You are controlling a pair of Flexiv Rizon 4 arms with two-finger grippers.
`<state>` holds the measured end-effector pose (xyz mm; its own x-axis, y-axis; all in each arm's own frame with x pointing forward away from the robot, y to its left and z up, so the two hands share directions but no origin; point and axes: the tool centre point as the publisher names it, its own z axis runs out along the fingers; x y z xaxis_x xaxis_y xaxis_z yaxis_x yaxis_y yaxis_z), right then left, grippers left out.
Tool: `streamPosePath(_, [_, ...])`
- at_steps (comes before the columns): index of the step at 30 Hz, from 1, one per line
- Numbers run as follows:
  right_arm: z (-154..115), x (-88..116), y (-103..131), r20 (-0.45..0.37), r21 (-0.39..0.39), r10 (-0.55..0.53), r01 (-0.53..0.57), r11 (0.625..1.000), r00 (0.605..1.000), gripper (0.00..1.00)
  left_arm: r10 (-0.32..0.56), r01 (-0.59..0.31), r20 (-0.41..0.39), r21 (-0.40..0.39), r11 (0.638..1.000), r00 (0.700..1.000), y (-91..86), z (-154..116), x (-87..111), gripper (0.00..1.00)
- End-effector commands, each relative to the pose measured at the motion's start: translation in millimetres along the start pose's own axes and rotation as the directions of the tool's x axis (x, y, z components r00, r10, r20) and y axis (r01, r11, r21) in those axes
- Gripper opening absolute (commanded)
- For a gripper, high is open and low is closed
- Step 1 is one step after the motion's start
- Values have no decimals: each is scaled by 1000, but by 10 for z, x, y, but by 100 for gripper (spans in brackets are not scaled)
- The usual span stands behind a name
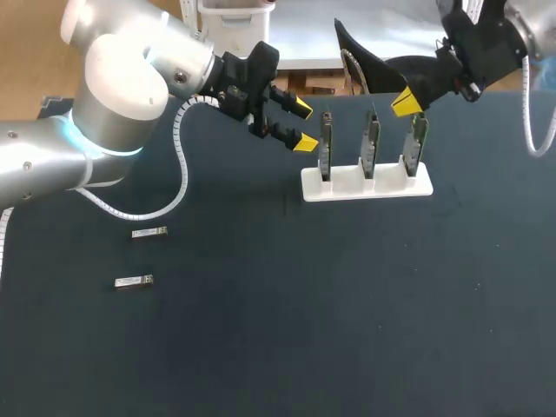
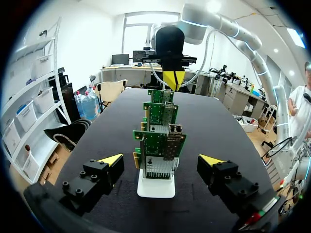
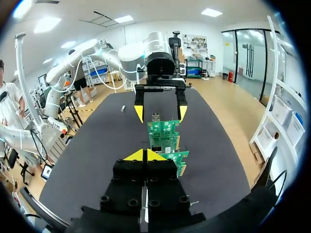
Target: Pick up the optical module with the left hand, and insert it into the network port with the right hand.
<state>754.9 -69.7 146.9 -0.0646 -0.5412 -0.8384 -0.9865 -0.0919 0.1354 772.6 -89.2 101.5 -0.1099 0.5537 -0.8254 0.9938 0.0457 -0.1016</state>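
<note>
Jaws of the left gripper (image 1: 303, 125) stand wide apart with nothing between them, and those of the right gripper (image 3: 146, 155) are pressed together, also empty. By that, the task looks barely begun: no module is lifted and nothing has gone into a port, so the pick-up, the pass to the right arm and the insertion are all left to do. On the dark table (image 1: 347, 330) the left gripper hangs just beside the leftmost of 3 green cards (image 1: 371, 139), which stand upright in a white stand (image 1: 367, 184). The right gripper hangs above the rightmost card. The left wrist view shows the cards lined up ahead of the open fingers, with a metal port (image 2: 174, 129) on the face of one. 2 modules lie flat on the left part of the table, well apart from the stand and from both grippers: one (image 1: 149, 232) nearer the cards, the other (image 1: 134, 281) just beyond it toward the front edge. Each is a slim, silvery bar, lying roughly parallel to its mate; finer detail is too small to tell.
</note>
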Motion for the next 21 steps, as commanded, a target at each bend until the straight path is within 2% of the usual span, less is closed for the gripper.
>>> streamPosePath(1, [8,-3,-19,2,-3,-2,2,1000,1000,0,-2,1,-4,-1,1000,1000,1,3,-6,100])
streamPosePath(4, [10,-6,-22,1,-1,-2,2,1000,1000,0,-2,1,-4,-1,1000,1000,1,3,-6,100])
streamPosePath(5, [11,-10,-23,-3,0,-5,5,1000,1000,3,-2,1,-4,-1,1000,1000,1,3,-6,100])
streamPosePath(6, [18,-15,-22,-11,-5,-7,6,1000,1000,61,-2,1,-4,-1,1000,1000,1,3,-6,100])
streamPosePath(7, [25,-20,-20,-15,-8,-11,11,1000,1000,100,-2,1,-4,-1,1000,1000,1,3,-6,100])
streamPosePath(21, [30,-23,-20,-17,-7,-13,13,1000,1000,100,-2,1,-4,-1,1000,1000,1,3,-6,100])
